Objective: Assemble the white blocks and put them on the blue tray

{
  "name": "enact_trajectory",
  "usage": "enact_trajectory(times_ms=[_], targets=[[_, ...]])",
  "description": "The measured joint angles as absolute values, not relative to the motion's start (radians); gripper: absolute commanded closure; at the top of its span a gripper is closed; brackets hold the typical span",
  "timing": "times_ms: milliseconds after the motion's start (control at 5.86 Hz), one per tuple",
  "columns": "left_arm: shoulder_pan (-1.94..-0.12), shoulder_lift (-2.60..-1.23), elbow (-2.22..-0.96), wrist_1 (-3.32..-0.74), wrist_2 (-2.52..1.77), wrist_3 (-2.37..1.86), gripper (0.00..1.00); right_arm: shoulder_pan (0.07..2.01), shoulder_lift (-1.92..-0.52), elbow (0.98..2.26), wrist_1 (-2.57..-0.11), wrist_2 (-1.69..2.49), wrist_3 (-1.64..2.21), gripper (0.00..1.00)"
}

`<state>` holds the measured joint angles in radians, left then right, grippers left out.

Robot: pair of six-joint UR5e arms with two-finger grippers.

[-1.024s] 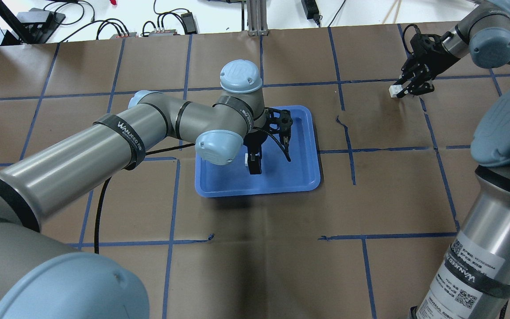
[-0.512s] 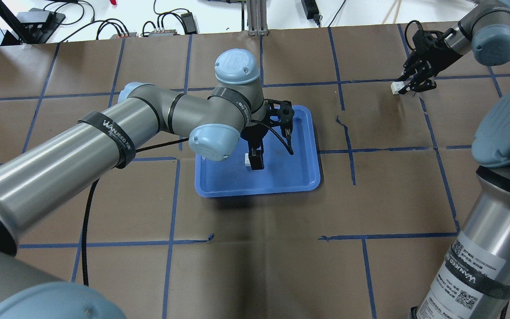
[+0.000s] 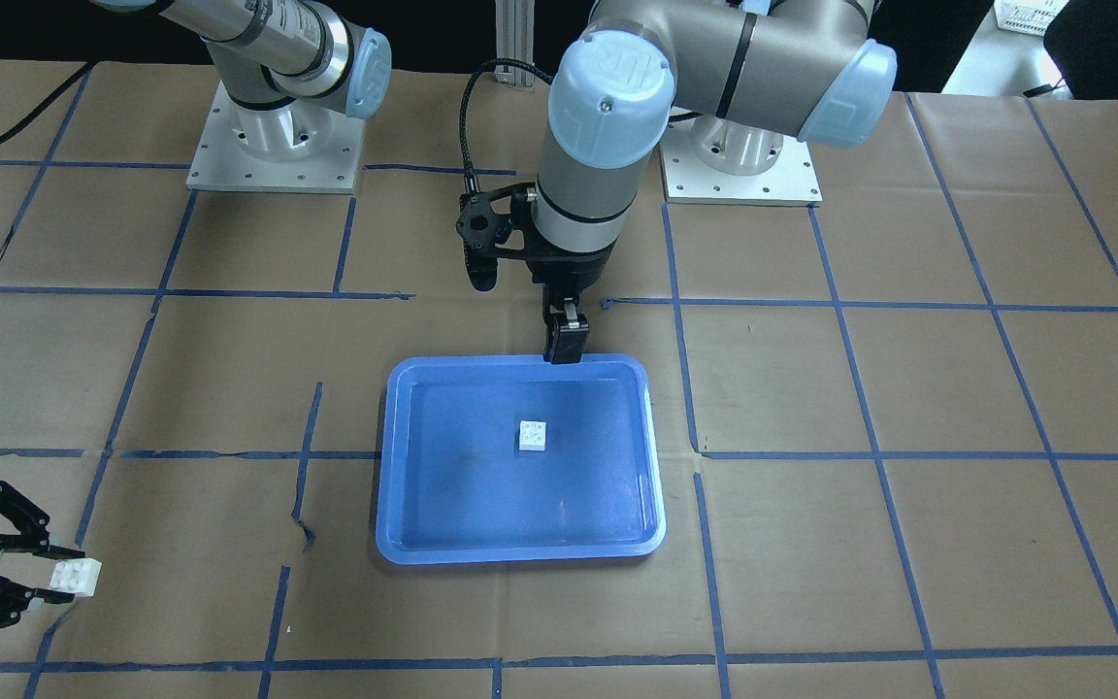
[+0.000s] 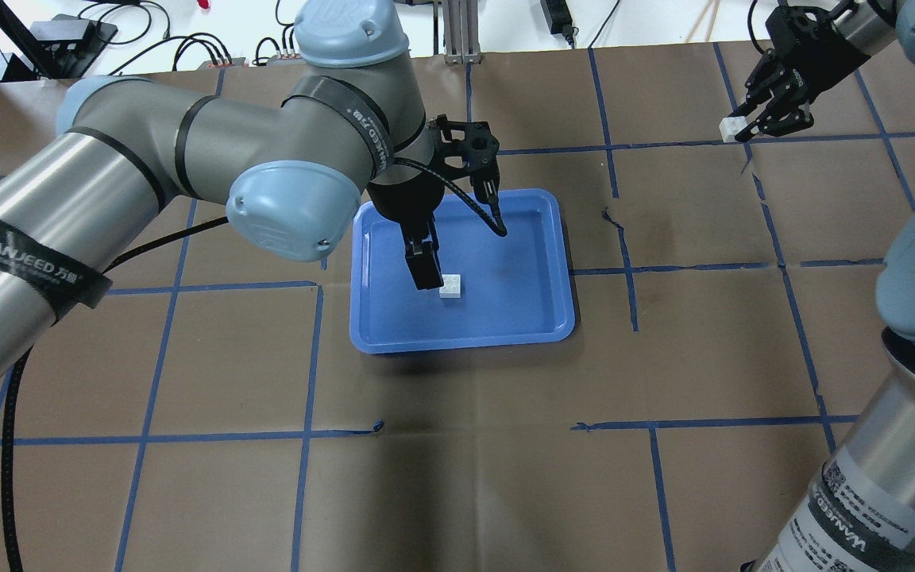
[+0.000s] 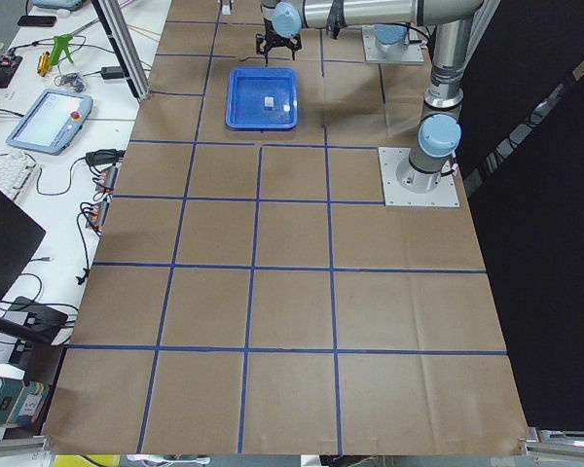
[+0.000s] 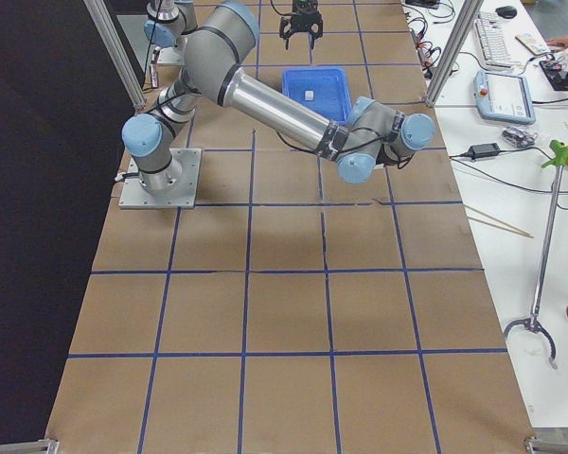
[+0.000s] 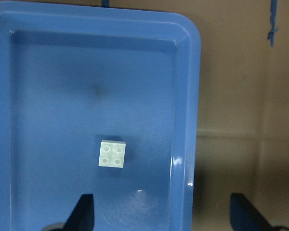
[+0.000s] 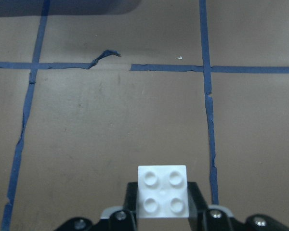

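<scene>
One white block [image 4: 450,285] lies studs up on the floor of the blue tray [image 4: 457,343], alone; it also shows in the front view [image 3: 533,435] and the left wrist view [image 7: 112,153]. My left gripper [image 4: 426,274] is open and empty, raised above the tray [image 3: 520,553] and just beside the block. My right gripper [image 4: 746,132] is shut on the second white block [image 4: 731,127] and holds it above the paper at the far right, well away from the tray. That block fills the bottom of the right wrist view [image 8: 163,191].
Brown paper with a blue tape grid [image 4: 624,270] covers the table. The left arm's wrist [image 4: 287,210] hangs over the tray's left side. Cables and power bricks [image 4: 299,48] lie beyond the far edge. Both arm bases [image 3: 273,146] stand at the robot's side.
My left gripper has risen. My right gripper has lifted its block.
</scene>
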<state>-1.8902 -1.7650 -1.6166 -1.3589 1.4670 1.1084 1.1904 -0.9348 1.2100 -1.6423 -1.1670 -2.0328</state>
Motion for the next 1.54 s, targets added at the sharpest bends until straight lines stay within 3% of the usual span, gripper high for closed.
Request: enact_trajectory(times_ms=[683, 1537], targets=[[-1.886, -1.612, -1.614, -1.500, 1.548, 0.781, 0.01, 1.290, -1.109, 1.464, -1.699, -1.103, -1.947, 0.80], [-1.680, -1.554, -1.615, -1.520, 1.555, 0.210, 0.01, 1.584, -1.134, 1.706, -2.235, -1.095, -1.434, 0.80]])
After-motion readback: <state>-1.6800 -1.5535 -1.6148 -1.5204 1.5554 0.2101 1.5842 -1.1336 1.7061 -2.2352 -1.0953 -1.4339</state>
